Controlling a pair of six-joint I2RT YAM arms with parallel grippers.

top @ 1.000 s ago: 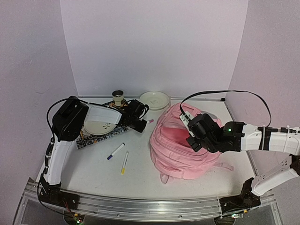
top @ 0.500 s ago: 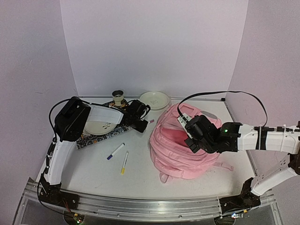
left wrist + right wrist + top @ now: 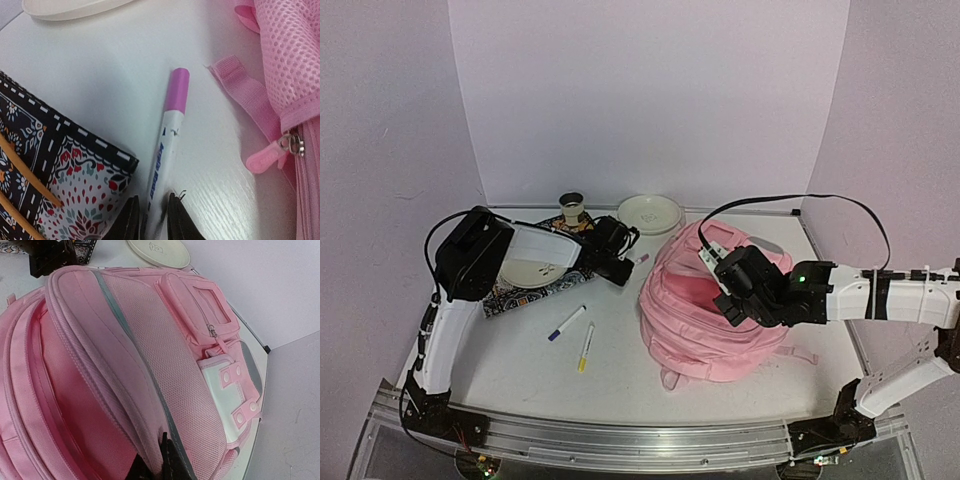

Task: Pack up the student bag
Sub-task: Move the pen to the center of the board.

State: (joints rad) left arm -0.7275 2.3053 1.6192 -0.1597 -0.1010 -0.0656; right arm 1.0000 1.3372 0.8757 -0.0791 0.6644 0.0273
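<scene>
While our right gripper [image 3: 161, 457] pinches the student bag [image 3: 150, 340] open, our left gripper [image 3: 152, 220] clamps the marker [image 3: 167, 135] beside it end-on, risking a pivot.

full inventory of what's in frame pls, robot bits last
student bag: 1, pink, table right of centre, main compartment open
plate: 1, white, back edge, beside the bag
second plate: 1, white, on the patterned pouch
patterned pouch: 1, dark floral, left side
cup: 1, pale, back edge behind the pouch
pink-capped marker: 1, white barrel, between pouch and bag
blue-capped marker: 1, white barrel, centre-left
yellow marker: 1, beside the blue-capped one
table: 1, white
left tool: 1, black, closed on the pink-capped marker's end
right tool: 1, black, pinching the bag's flap edge
</scene>
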